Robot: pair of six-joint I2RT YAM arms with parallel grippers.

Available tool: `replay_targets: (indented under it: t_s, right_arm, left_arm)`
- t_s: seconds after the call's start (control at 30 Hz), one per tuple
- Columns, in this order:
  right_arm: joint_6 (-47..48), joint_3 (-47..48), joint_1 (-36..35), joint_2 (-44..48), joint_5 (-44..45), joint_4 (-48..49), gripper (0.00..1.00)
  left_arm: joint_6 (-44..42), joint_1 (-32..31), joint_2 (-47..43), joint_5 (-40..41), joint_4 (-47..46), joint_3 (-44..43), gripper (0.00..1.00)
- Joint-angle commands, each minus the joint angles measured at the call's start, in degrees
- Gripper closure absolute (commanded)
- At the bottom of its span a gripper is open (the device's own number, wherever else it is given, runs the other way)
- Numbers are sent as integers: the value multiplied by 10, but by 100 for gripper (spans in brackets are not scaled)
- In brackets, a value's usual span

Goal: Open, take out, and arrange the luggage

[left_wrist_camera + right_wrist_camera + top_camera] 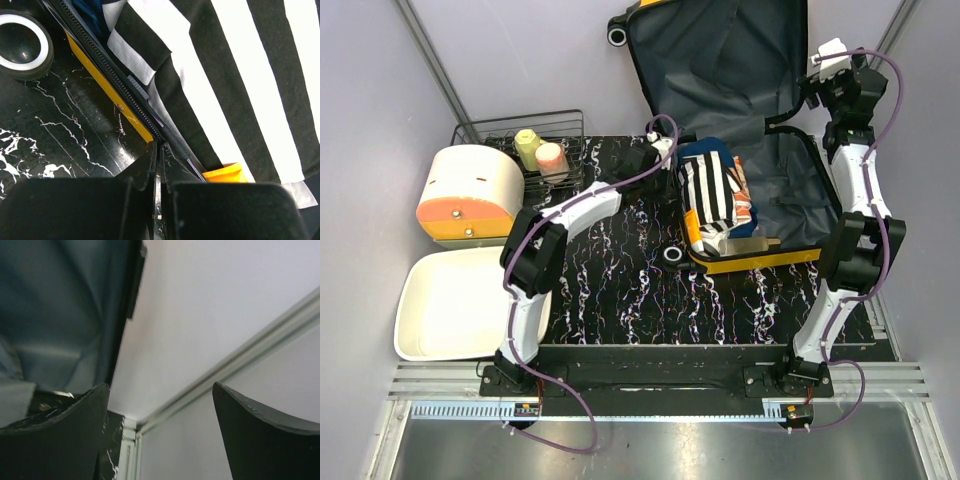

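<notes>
Yellow-shelled luggage (pixel 760 262) lies open on the worktop (pixel 620 290), lid leaning back, which exposes the striped garment (pixel 240 75). Left claw (pixel 158 150) sits pinched together, gripping the zip rim. Right claw (pixel 160 386) gapes empty beside the lid, probably guarding it.

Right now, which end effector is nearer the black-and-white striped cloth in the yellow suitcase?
Left. The left end effector sits at the yellow suitcase rim, right beside the black-and-white striped cloth; the right end effector is up by the raised lid, well away.
</notes>
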State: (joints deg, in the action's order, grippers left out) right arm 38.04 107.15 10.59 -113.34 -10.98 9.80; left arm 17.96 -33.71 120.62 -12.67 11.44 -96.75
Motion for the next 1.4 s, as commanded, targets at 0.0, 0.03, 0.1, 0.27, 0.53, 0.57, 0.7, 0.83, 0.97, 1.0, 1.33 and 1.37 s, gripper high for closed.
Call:
replay_targets:
  t_s: [0.0, 0.03, 0.1, 0.27, 0.53, 0.57, 0.7, 0.83, 0.97, 1.0, 1.33, 1.37]
  right_arm:
    - [-37, 64, -6, -6, -99, 34, 12]
    - [-46, 89, -7, -14, -118, 36, 21]
    - [-63, 128, -12, -54, -123, 25, 26]
    - [-115, 312, -23, -170, -134, -10, 41]
    - [-122, 378, -62, -227, -150, 28, 50]
    - [-112, 381, -65, -240, -150, 33, 50]
    - [-69, 422, -80, -289, -69, 71, 46]
    - [-33, 483, -84, -362, 31, 126, 45]
    - [3, 491, -71, -379, 81, 162, 39]
    - [4, 483, -66, -378, 92, 165, 37]
    - [6, 468, 2, -369, 123, 185, 36]
    - [6, 467, 7, -367, 119, 186, 36]
  left_arm:
    - [-21, -26, 5, -35, -52, 1, 100]
    - [-22, -26, 1, -36, -53, 9, 100]
    - [-23, -27, -7, -39, -55, 26, 100]
    - [-26, -33, -8, -37, -53, 46, 100]
    - [-28, -33, -13, -33, -53, 60, 100]
    - [-28, -33, -12, -33, -52, 59, 100]
    - [-31, -34, -12, -32, -50, 57, 100]
    - [-38, -34, -10, -33, -50, 53, 100]
    - [-60, -39, -1, -32, -49, 35, 100]
    - [-67, -46, 1, -27, -49, 26, 100]
    - [-72, -69, 42, -12, -59, -54, 100]
    - [-58, -70, 47, -18, -69, -59, 100]
